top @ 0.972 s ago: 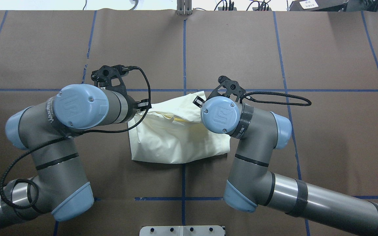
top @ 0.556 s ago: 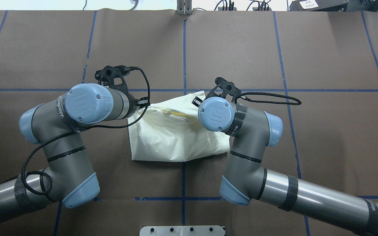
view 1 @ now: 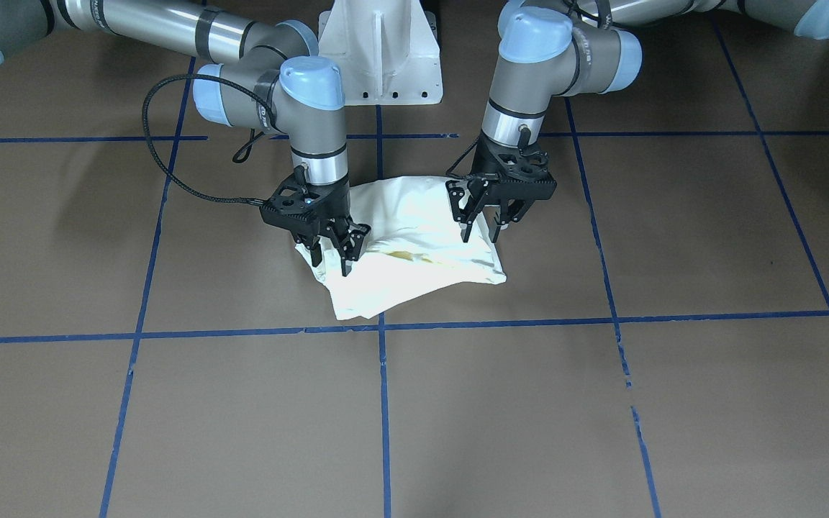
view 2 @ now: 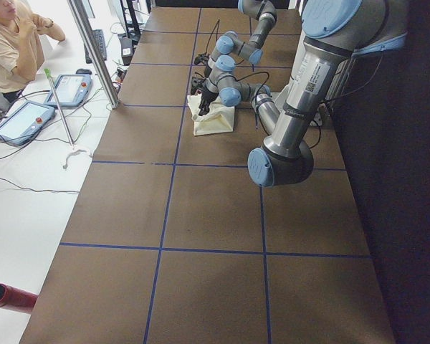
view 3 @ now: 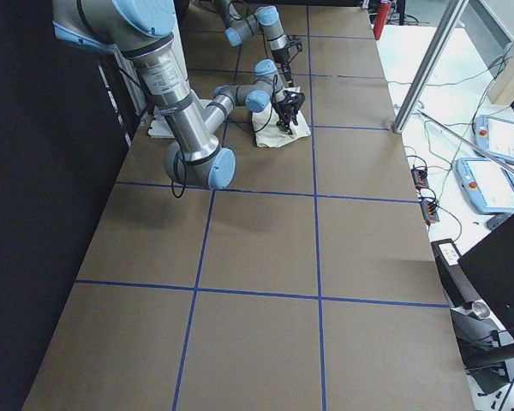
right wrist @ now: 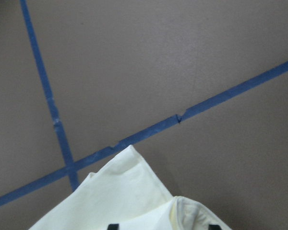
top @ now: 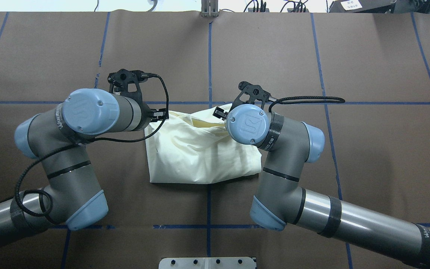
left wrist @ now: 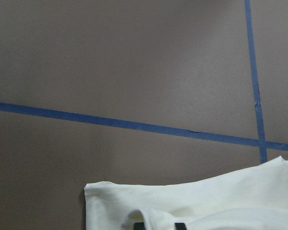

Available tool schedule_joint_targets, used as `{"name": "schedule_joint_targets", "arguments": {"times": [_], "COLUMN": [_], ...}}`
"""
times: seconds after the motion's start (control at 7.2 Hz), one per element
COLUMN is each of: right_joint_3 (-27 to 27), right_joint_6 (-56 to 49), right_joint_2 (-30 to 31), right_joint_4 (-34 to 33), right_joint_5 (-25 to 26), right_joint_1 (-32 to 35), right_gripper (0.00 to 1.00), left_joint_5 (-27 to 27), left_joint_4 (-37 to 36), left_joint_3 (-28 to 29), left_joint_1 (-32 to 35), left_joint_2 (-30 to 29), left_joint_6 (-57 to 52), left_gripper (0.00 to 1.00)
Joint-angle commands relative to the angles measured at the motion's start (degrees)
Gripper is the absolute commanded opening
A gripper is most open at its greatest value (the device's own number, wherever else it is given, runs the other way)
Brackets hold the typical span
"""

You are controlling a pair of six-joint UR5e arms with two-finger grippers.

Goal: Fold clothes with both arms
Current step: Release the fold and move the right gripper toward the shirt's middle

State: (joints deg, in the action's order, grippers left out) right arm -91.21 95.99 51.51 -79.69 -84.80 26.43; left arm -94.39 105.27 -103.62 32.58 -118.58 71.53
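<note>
the left gripper (view 1: 481, 234) and right gripper (view 1: 330, 265) have slid toward the far edge of the table (view 1: 601, 403), and the shirt (view 1: 414, 273) in the table's middle lies flatter, so this fold looks almost done; the right one's fingers are spread wide, the left one's are partly open.

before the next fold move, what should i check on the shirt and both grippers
1. Cream folded cloth shirt rests on the brown table: ok.
2. Left gripper over the shirt's far edge: ok.
3. Right gripper over the same edge: ok.
4. Grip on cloth firm, both sides: not ok, both opening.
5. Far edge smooth: not ok, rumpled.
6. Left arm's black cable off the cloth: ok.
</note>
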Motion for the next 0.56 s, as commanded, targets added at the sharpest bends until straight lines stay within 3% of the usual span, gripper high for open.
{"name": "schedule_joint_targets", "arguments": {"times": [0.0, 0.42], "right_joint_3": [-4.06, -1.80], "right_joint_6": [-7.64, -12.48], "right_joint_2": [-0.09, -0.26], "right_joint_4": [-0.12, -0.21], "right_joint_5": [-1.77, 2.34], "right_joint_1": [-0.32, -5.32], "right_gripper": [1.00, 1.00], "left_joint_5": [-5.97, -6.07], "left_joint_4": [1.24, 1.34], "left_joint_3": [-0.53, -0.62], "left_joint_1": [3.71, 3.63], "left_joint_2": [0.54, 0.72], "left_joint_6": [-6.74, -6.58], "left_gripper": [1.00, 1.00]}}
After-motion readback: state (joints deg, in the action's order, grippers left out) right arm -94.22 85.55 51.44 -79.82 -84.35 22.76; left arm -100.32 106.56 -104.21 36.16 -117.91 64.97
